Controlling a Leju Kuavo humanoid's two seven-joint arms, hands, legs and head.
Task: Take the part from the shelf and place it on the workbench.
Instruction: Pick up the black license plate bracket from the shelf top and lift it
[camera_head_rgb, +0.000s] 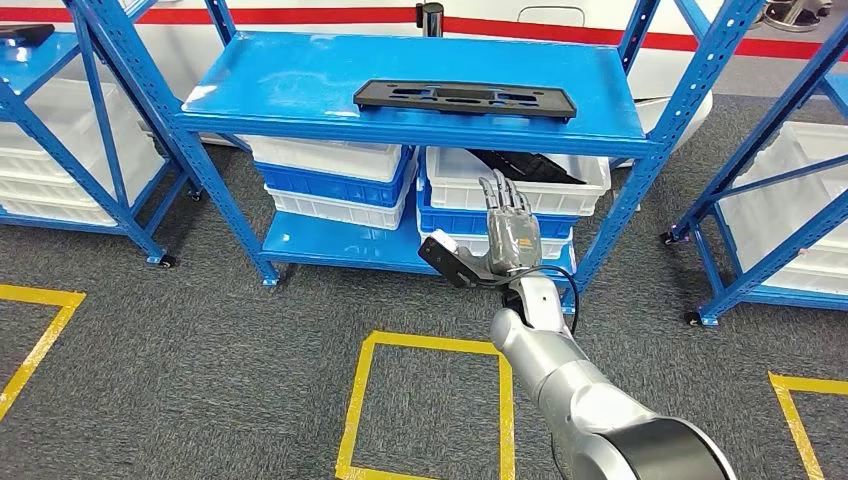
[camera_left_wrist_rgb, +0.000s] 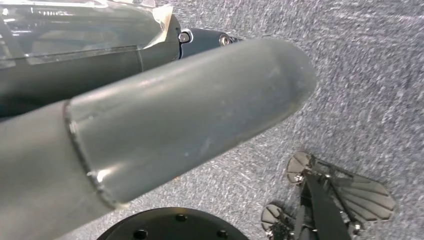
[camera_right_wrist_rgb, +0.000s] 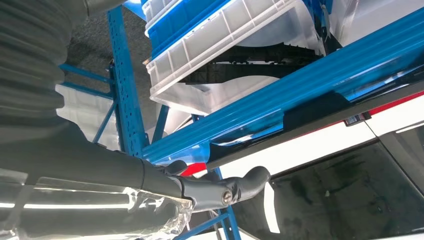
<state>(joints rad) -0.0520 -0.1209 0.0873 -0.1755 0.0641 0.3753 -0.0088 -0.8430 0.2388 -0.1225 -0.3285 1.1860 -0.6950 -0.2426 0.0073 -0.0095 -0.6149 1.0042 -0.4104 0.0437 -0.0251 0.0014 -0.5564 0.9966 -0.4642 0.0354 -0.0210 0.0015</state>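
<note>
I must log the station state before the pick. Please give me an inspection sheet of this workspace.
Surface: blue shelf, its top level carries one part.
Job's things: black flat part lies on the top level, untouched.
Clutter: white and blue bins stacked on the lower level; one white bin holds a black part.
Robot hands: right robot hand raised before the shelf, fingers apart, holding nothing; left robot hand holds nothing that I can see.
Cables: black cable at the right wrist.
Surroundings: grey carpet, yellow floor square, more blue shelves at both sides.
</note>
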